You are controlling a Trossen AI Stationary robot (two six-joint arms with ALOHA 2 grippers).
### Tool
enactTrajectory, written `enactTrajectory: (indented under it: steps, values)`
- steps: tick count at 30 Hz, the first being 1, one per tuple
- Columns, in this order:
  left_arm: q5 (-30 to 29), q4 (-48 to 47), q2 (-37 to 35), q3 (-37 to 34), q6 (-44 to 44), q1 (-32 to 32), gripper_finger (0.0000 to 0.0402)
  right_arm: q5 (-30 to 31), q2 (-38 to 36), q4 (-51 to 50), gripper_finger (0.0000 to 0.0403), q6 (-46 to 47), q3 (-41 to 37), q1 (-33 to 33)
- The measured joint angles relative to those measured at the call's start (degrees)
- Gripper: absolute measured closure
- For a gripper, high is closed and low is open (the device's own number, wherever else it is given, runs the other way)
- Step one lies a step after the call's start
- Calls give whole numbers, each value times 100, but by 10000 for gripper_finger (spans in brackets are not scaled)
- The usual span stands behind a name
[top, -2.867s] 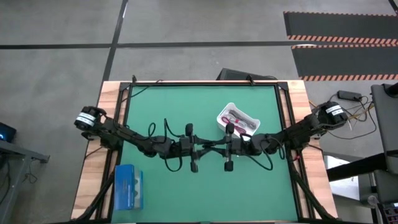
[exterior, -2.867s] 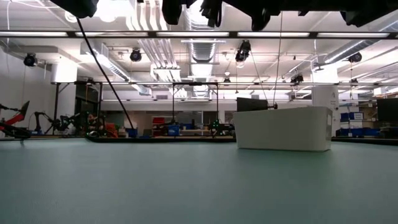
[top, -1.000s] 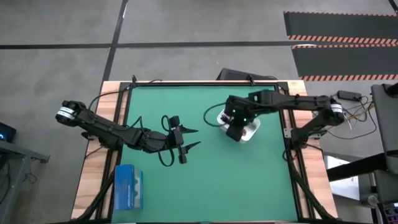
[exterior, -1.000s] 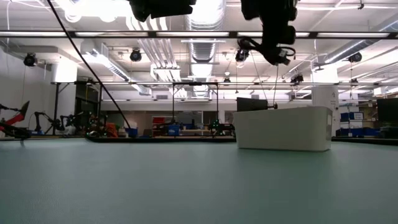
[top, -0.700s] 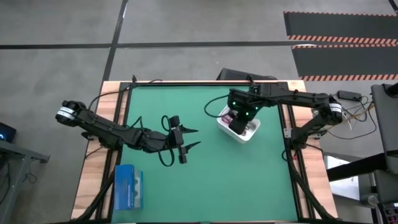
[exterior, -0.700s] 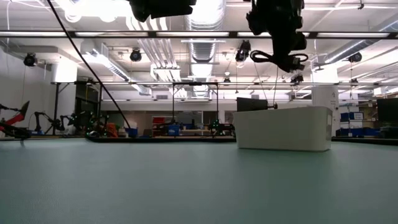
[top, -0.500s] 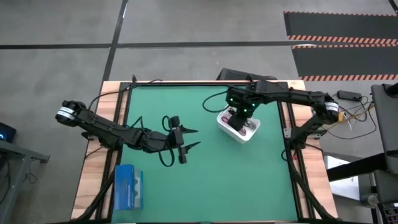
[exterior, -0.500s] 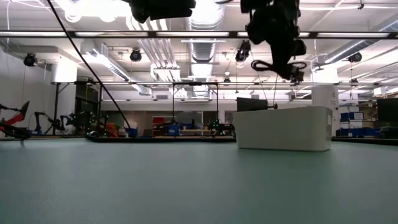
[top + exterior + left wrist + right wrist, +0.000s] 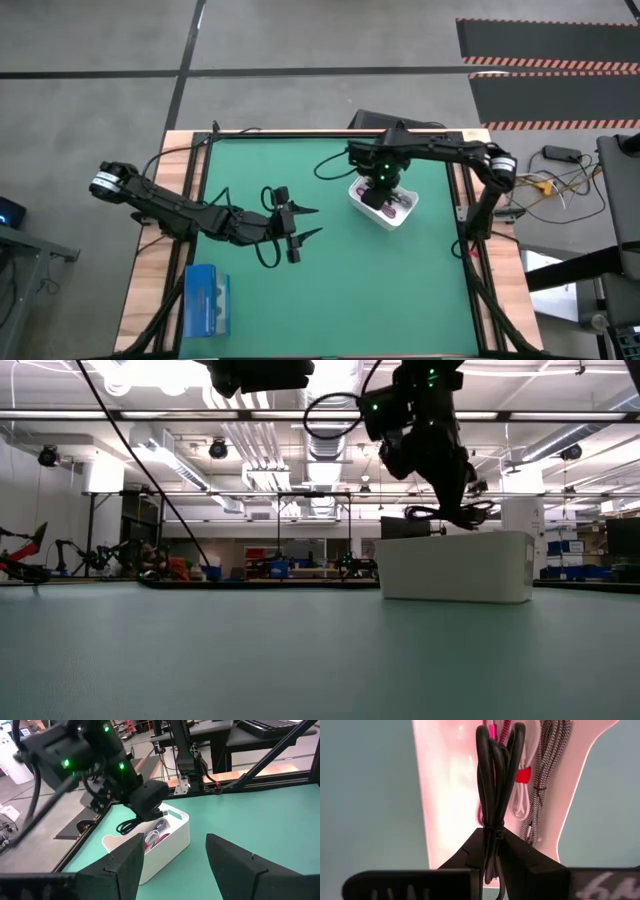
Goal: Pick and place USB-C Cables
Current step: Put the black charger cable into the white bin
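Observation:
My right gripper (image 9: 378, 190) hangs over the white bin (image 9: 398, 218) at the table's far right and is shut on the black USB-C cable (image 9: 495, 770). In the low view the black cable (image 9: 455, 512) hangs just above the bin's rim (image 9: 455, 536). Inside the bin lie the magenta-red cable (image 9: 492, 731), the white cable with its tie (image 9: 520, 795) and the grey cable (image 9: 547, 785). My left gripper (image 9: 305, 222) waits open above mid-table; its wrist view shows the right gripper (image 9: 145, 800) with the black cable (image 9: 135, 824) over the bin (image 9: 170, 845). My right gripper pinches the black cable bundle between its two fingers at the tied end, by the small black tie (image 9: 492, 827). It comes from above, nearly straight down, with the fingers along the bundle. The loops (image 9: 496, 750) reach out past the fingertips, lifted clear over the bin's inside.
A flat blue box (image 9: 207, 300) lies on the green mat at the near left corner. Black wires loop from both arms above the green mat (image 9: 330, 290). The bin stands near the mat's far right; the mat's near half lies open.
My right gripper, now shut on the black cable, has moved toward the far edge over the bin, come down and tipped. The cable has gone from well above the bin to just over its rim. The left arm has shifted a little and opened its gripper wider.

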Motion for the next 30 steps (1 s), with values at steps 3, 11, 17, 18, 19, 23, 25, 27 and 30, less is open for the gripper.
enactTrajectory:
  steps: [3,11,17,18,19,23,25,27,30]
  values:
    - [0,-7,0,0,-7,0,205,0,134,-68,371,-95,32,-42]
    - [0,-96,0,0,-13,0,205,47,107,-113,371,-135,34,-131]
    - [0,-131,0,0,-30,0,205,49,85,-132,371,-139,38,-262]
    - [0,-131,0,0,-30,0,205,49,85,-136,371,-157,38,-287]
    - [0,-130,0,0,-30,0,205,49,85,-140,371,-180,38,-310]
    - [0,-136,0,0,-30,0,205,53,85,-133,372,-205,38,-394]
    - [0,-136,0,0,-30,0,205,55,85,-129,371,-241,38,-423]
    - [0,-138,0,0,-30,0,205,60,87,-119,371,-246,38,-435]
    - [0,-140,0,0,-30,0,205,56,87,-38,371,-237,10,-435]
